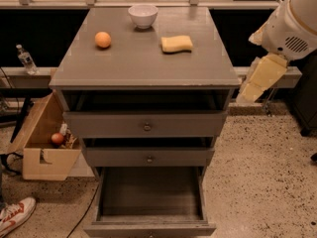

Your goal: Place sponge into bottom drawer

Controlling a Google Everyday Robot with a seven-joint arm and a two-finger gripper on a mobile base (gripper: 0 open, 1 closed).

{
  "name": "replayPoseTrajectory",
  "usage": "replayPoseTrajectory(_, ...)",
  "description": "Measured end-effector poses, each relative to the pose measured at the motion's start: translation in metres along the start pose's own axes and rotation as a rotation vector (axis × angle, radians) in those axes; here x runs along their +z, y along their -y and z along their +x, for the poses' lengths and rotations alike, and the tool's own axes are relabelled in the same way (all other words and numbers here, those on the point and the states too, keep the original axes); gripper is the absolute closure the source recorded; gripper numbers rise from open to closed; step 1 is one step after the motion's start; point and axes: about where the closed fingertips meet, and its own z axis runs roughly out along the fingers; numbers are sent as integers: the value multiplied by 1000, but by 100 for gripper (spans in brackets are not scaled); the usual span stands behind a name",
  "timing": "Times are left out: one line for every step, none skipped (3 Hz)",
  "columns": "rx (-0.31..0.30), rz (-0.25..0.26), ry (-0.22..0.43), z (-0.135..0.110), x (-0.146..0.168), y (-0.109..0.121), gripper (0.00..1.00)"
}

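The pale-yellow sponge (177,43) lies on the grey cabinet top (143,63), right of centre and towards the back. The bottom drawer (150,197) is pulled far out at the front, and its dark interior is empty. My gripper (251,93) hangs from the white arm (292,26) off the cabinet's right side, well above the height of the top's edge. It is apart from the sponge and holds nothing I can see.
An orange fruit (103,39) and a white bowl (143,15) also sit on the top. The two shallower drawers (147,127) above stand slightly open. A cardboard box (39,143) is on the floor at the left, with a shoe (14,215) at the bottom left.
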Motion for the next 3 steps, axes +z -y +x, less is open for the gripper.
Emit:
replayPoseTrajectory(4,2,4,0,1,1,0)
replayPoseTrajectory(101,46,94,-2,16,29,0)
replayPoseTrajectory(203,94,226,-10,32,72,0)
